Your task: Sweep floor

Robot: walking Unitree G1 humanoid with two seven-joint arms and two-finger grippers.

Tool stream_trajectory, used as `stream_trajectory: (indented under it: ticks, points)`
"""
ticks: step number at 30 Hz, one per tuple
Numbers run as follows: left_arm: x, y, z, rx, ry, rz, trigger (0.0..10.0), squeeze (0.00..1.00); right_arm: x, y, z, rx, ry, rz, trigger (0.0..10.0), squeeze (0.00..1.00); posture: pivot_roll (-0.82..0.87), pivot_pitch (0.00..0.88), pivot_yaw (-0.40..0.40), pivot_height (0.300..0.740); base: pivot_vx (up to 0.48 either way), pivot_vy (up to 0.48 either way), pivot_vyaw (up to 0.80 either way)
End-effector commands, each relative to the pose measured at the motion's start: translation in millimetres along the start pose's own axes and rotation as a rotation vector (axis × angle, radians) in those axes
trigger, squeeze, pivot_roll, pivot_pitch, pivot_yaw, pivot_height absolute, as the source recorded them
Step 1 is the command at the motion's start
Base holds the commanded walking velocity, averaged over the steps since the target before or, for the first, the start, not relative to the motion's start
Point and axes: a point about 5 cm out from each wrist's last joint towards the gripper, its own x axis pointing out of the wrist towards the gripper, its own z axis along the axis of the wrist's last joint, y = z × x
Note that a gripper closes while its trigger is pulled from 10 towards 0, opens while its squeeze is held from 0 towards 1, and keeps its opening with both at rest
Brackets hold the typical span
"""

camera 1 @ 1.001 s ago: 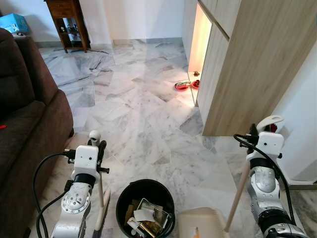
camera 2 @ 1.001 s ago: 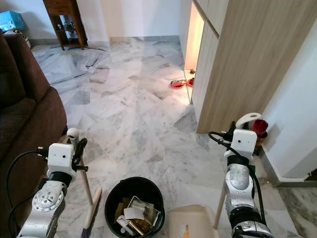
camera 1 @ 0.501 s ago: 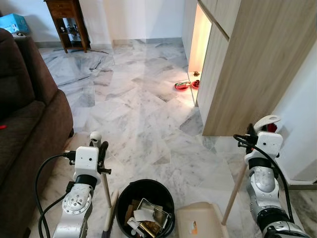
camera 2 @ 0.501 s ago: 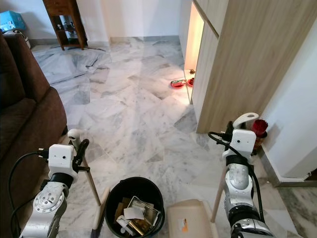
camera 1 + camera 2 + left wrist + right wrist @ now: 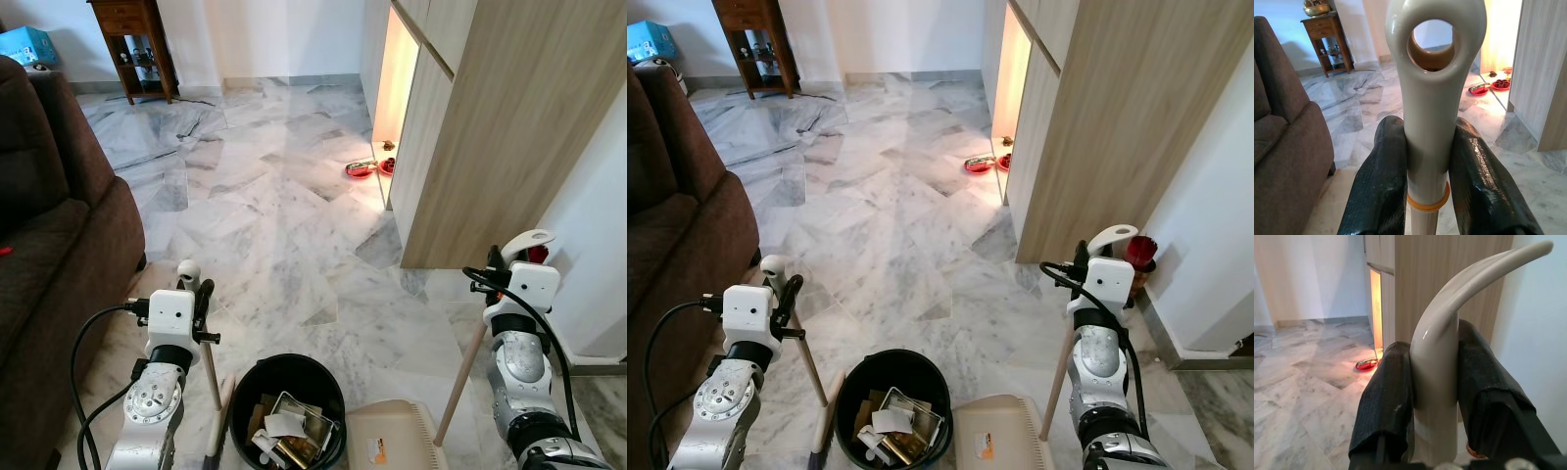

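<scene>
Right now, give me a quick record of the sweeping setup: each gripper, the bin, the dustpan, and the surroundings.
left gripper: jaws shut on broom handle
right gripper: jaws shut on dustpan handle
bin: black, on floor between the arms, holds trash
dustpan: beige, on floor beside bin, small orange-and-white label on it
floor: grey marble
surroundings: brown sofa on the left, wooden cabinet on the right

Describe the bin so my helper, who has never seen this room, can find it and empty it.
From the brown sofa on the robot's left, look down to the marble floor right before the robot. The round black bin stands there between the broom and the beige dustpan. It alone is black, round and holds crumpled rubbish.
</scene>
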Motion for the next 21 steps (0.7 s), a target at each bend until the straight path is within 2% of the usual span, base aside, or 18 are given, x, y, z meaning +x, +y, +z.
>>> stream_trajectory:
  ticks: [1, 21]
  points:
    - [2.2, 2.9, 6.8, 0.001, -0.031, 0.005, 10.0, 0.0, 3.8, 0.2, 5.4, 0.013, -0.028, -0.005, 10.0, 0.0, 0.05, 0.0, 0.024, 0.74, 0.0, 0.0, 0.0]
    - [2.3, 1.2, 7.7, -0.002, -0.037, 0.0, 10.0, 0.0, 4.5, 2.1, 4.9, 0.02, -0.019, 0.02, 10.0, 0.0, 0.05, 0.0, 0.022, 0.74, 0.0, 0.0, 0.0]
